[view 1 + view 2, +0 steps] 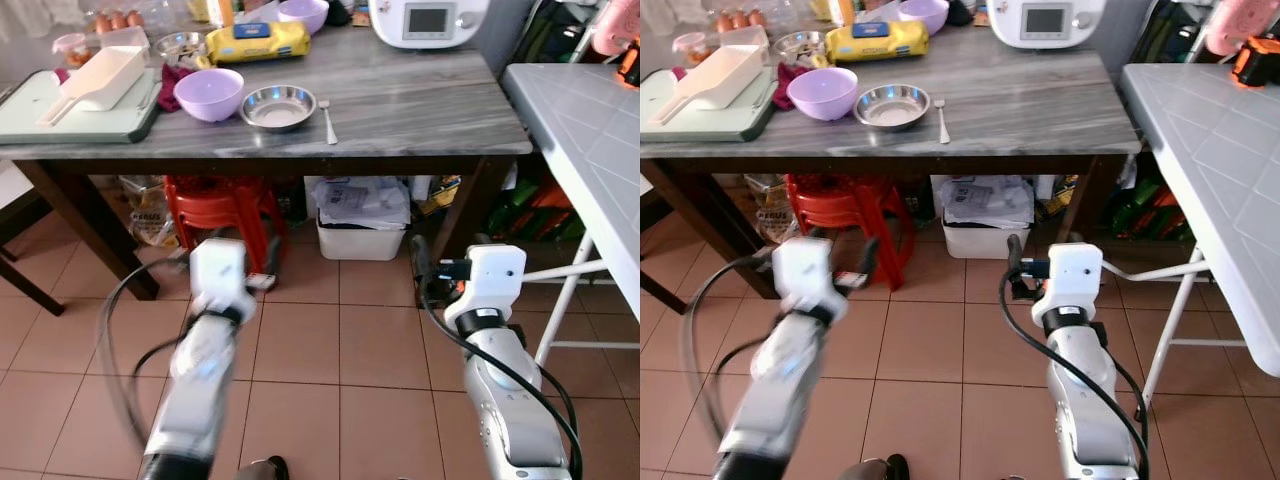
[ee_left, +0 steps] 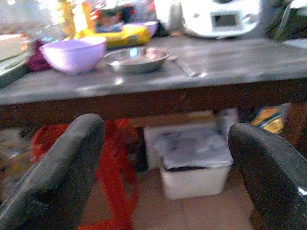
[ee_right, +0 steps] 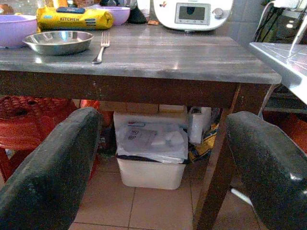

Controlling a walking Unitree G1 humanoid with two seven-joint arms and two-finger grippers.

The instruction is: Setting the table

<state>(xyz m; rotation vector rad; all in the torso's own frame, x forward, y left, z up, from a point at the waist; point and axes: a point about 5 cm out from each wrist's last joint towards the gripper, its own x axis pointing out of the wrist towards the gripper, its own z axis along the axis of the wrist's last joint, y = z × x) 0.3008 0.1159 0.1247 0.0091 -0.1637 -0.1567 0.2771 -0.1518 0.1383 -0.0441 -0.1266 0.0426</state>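
Both released, empty: left tool [image 2: 165,167], right tool [image 3: 158,172]. On tabletop [image 1: 420,110]: steel bowl [image 1: 278,106], fork [image 1: 328,118] at 3 o'clock.

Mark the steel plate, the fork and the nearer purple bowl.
steel plate [image 1: 278,106], left eye view, centre of its dish.
fork [image 1: 329,122], left eye view, mid-handle.
purple bowl [image 1: 209,94], left eye view, inside of the bowl.

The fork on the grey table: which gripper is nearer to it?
Right, marginally. The fork lies between them; right gripper sits below to its right, left gripper lower-left, slightly farther.
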